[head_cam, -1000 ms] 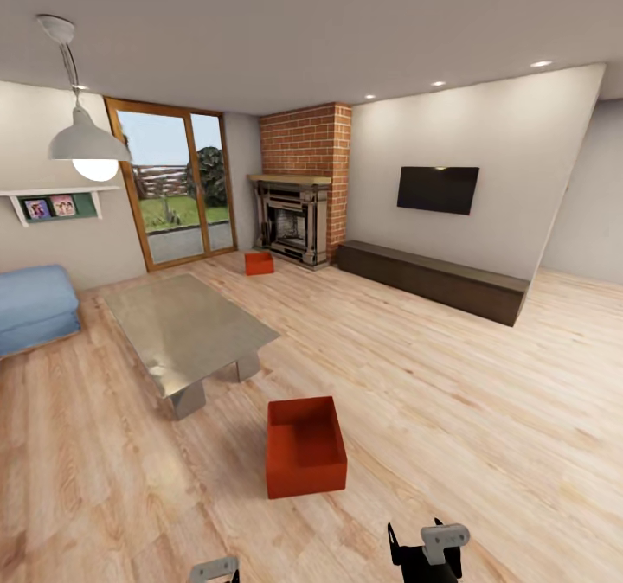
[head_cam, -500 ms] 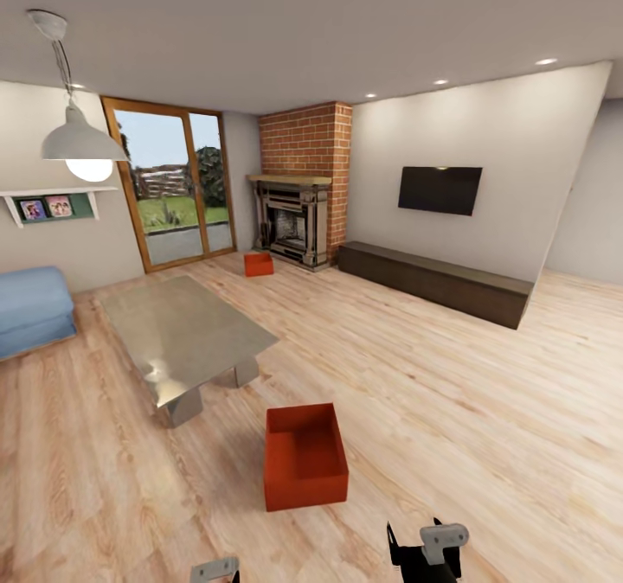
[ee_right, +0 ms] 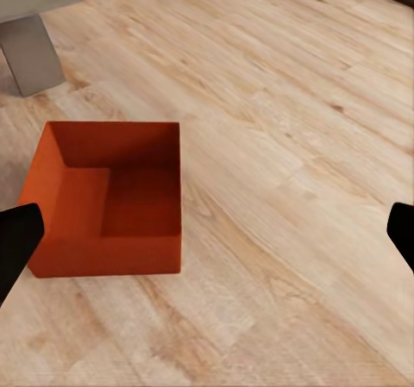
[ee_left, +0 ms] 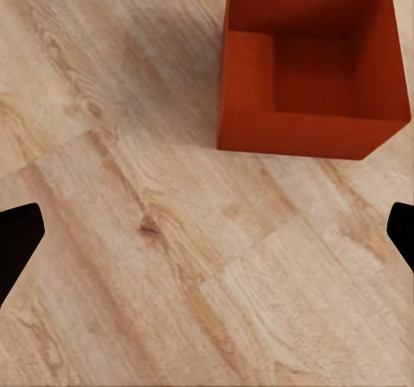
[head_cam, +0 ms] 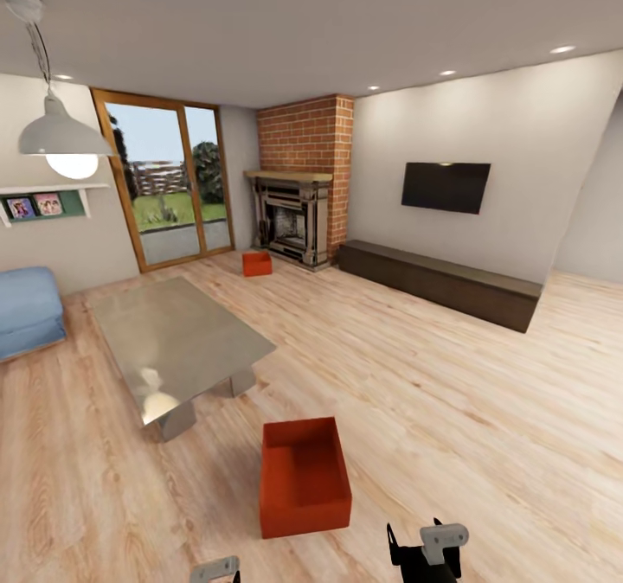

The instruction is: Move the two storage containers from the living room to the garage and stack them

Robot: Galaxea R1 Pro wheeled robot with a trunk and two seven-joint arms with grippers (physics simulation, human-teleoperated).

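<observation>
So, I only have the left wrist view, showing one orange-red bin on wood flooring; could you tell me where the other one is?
Observer: The second storage container sits on the floor in front of the brick fireplace, far across the room.
Operator: What stands beside the near one?
Observer: A low grey table, apart from the near container.
Operator: Is my other arm holding anything?
Observer: No, the right gripper is open and empty.

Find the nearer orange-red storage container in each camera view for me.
Head view: nearer storage container, low centre, on the wood-plank floor.
Left wrist view: the container in the upper right part of the picture.
Right wrist view: the container at mid-left.
Shared landmark: the grey low table beside it, whose leg shows in the right wrist view.
</observation>
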